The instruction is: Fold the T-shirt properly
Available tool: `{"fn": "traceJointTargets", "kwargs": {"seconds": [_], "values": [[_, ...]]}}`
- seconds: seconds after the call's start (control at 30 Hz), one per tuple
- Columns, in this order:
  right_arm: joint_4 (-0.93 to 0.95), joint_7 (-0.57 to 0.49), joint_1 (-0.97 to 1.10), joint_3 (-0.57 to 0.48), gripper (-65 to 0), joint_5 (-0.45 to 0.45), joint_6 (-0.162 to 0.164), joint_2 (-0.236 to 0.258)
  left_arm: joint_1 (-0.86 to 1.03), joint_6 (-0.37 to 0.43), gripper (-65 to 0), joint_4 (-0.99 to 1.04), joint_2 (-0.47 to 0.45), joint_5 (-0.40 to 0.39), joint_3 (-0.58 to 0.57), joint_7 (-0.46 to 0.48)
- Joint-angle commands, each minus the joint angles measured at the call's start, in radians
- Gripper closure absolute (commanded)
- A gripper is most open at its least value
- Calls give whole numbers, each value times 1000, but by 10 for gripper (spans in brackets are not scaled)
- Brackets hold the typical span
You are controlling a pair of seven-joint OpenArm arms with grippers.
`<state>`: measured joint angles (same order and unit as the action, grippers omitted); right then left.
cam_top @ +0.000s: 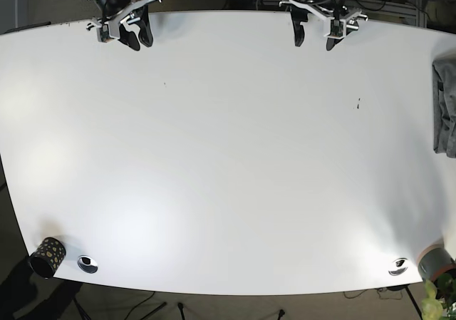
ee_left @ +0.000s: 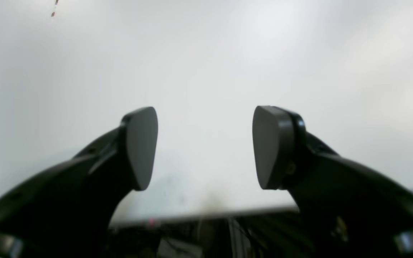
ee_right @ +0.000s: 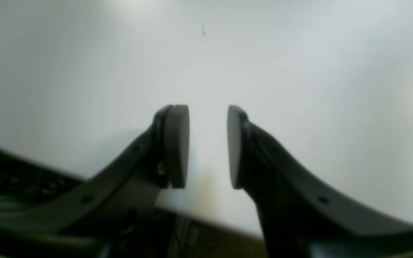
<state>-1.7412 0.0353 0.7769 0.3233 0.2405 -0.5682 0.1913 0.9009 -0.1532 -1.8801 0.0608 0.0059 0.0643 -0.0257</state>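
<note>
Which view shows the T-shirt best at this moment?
The base view. The grey T-shirt lies at the right edge of the white table, partly cut off by the frame. Both wrist views show only bare tabletop beyond the open left gripper and right gripper; no shirt appears there.

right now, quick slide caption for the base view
Both arms moving at the far table edge, left gripper and right gripper open; gray T-shirt at the side.

Wide white table (cam_top: 228, 170) seen from above, left gripper (cam_top: 314, 37) and right gripper (cam_top: 134, 37) moving over its far edge with jaws apart, grey T-shirt (cam_top: 445, 106) bunched at one end, dark patterned cup (cam_top: 47, 256) at a near corner
</note>
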Motion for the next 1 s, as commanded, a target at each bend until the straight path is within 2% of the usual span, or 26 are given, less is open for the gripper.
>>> {"fn": "traceJointTargets", "kwargs": {"seconds": [0.0, 0.13, 0.3, 0.47, 0.6, 0.73, 0.97], "values": [[-49, -24, 54, 40, -165, 15, -2, 7, 63, 0, -383, -32, 6, -7, -8, 20], [-67, -24, 132, 61, -165, 15, -3, 7, 143, 0, -379, -29, 7, -8, -4, 20], [-62, -24, 229, 64, -165, 16, -5, 21, 238, 0, -279, -26, 7, -8, -2, 20], [-13, -19, 307, 7, -165, 16, -5, 44, 288, 0, -264, 35, 7, -8, -2, 20], [83, -19, 312, -54, -165, 15, -3, 78, 275, 0, -263, 141, 7, -8, 10, 20], [182, -22, 306, -106, -165, 9, 3, 87, 226, 0, -263, 270, 7, -8, 22, 22], [381, -21, 175, -207, -165, 4, 7, 101, 80, 0, -263, 526, 3, -8, 88, 22]]}}
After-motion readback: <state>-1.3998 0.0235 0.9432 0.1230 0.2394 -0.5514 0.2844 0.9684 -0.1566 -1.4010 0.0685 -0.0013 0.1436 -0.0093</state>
